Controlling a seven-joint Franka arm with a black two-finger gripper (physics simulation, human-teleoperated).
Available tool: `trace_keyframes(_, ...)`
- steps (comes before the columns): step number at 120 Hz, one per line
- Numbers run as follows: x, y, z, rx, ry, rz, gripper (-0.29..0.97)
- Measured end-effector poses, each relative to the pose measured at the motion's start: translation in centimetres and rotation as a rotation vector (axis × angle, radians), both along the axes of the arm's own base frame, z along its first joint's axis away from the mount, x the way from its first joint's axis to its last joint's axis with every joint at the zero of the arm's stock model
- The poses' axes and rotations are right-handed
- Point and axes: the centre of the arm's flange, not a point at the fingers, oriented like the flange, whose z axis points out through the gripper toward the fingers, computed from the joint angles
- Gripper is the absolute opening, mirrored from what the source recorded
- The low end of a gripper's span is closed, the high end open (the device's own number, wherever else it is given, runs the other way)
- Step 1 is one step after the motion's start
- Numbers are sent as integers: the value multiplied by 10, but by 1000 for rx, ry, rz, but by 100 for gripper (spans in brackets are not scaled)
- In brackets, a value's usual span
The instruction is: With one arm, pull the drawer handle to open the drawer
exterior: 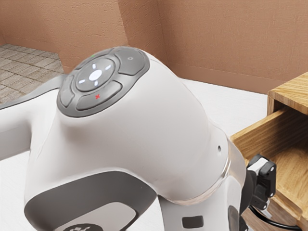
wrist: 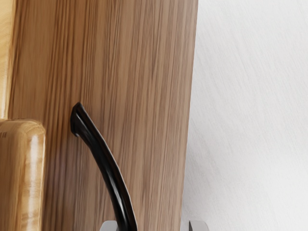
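Drawer [exterior: 267, 132] sits partway out of the cabinet [exterior: 288, 94], at the exterior view's right, with its side wall and part of the inside exposed. So my read is the pull is underway, not finished. Gripper [wrist: 154, 226] is right in front of the drawer face, squared up to the handle [wrist: 103, 163], which makes sense for a straight pull along the slide. In the wrist view two grey fingertips [wrist: 109, 225] stand well apart: one is right against the thin black handle, the other is out past the drawer face's edge over the white table [wrist: 250, 120]. That looks like spread fingers hooking the handle, not a pinch on it. Caveats: the tips are cropped at the frame edge, so real contact with the handle is a guess. The handle's near end is cut off too. In the exterior view the arm [exterior: 134, 144] shell covers the drawer front, so I can't judge how much travel is left. The pale wood block [wrist: 19, 173] beside the handle could be cabinet frame, can't say.
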Motion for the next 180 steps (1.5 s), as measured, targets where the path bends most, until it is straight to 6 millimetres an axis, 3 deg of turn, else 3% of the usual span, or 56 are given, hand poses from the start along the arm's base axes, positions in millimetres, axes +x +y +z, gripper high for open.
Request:
trace_keyframes(82,-32,11,-3,6,-19,18,9)
trace_keyframes(101,-33,23,0,-1,-24,41,9)
trace_keyframes(180,-55,30,0,-15,-28,54,10)
